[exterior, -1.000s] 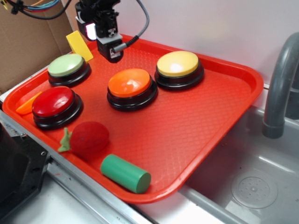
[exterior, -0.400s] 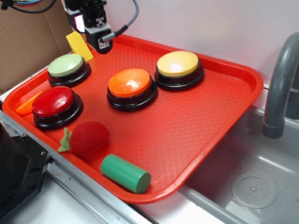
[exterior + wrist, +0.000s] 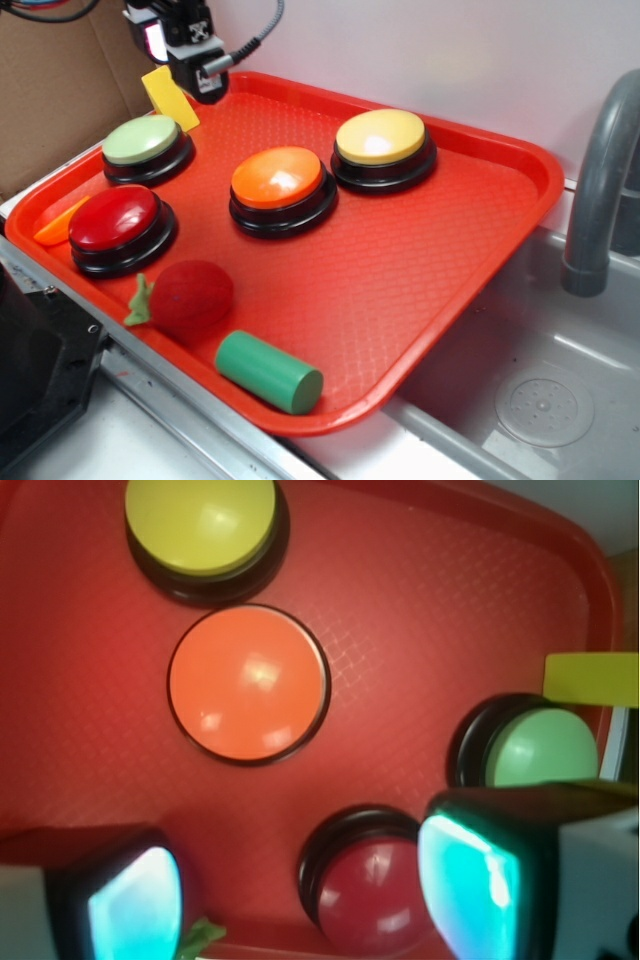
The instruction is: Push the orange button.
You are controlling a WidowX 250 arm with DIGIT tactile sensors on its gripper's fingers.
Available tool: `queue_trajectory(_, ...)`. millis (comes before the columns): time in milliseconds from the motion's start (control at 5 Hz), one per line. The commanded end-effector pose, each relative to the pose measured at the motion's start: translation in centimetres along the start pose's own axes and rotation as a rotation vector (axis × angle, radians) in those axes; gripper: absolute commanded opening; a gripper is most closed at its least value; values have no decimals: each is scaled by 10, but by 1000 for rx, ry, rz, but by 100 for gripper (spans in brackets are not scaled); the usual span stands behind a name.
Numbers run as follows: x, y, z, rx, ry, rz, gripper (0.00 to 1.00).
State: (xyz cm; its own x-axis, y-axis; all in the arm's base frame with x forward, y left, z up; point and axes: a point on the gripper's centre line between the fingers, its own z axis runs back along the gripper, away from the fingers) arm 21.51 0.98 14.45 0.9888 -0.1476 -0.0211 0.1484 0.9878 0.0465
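Observation:
The orange button point(image 3: 277, 178) sits on its black base in the middle of the red tray point(image 3: 430, 260). In the wrist view the orange button point(image 3: 248, 683) lies above centre, with nothing touching it. My gripper point(image 3: 207, 90) hangs high over the tray's back left corner, well left of and behind the orange button, next to a yellow wedge point(image 3: 168, 97). In the wrist view the gripper point(image 3: 300, 900) is open and empty, its two fingers wide apart with the red button point(image 3: 375, 900) showing between them.
On the tray are a yellow button point(image 3: 380, 136), a green button point(image 3: 142, 139), a red button point(image 3: 115, 217), a red strawberry toy point(image 3: 190, 295), a green cylinder point(image 3: 268, 372) and an orange slice point(image 3: 58, 222). A sink point(image 3: 540, 400) with a grey faucet point(image 3: 600, 180) lies to the right.
My gripper has risen and moved left and back, away from the orange button toward the tray's back left corner. The buttons and toys have not moved.

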Motion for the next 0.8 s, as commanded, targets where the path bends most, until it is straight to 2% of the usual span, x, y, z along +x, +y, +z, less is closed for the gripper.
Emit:
queue_trajectory(0, -3, 4, 30, 5, -87, 34, 100)
queue_trajectory(400, -11, 5, 33, -5, -107, 37, 100)
queue_trajectory(600, -16, 5, 35, -13, -137, 35, 100)
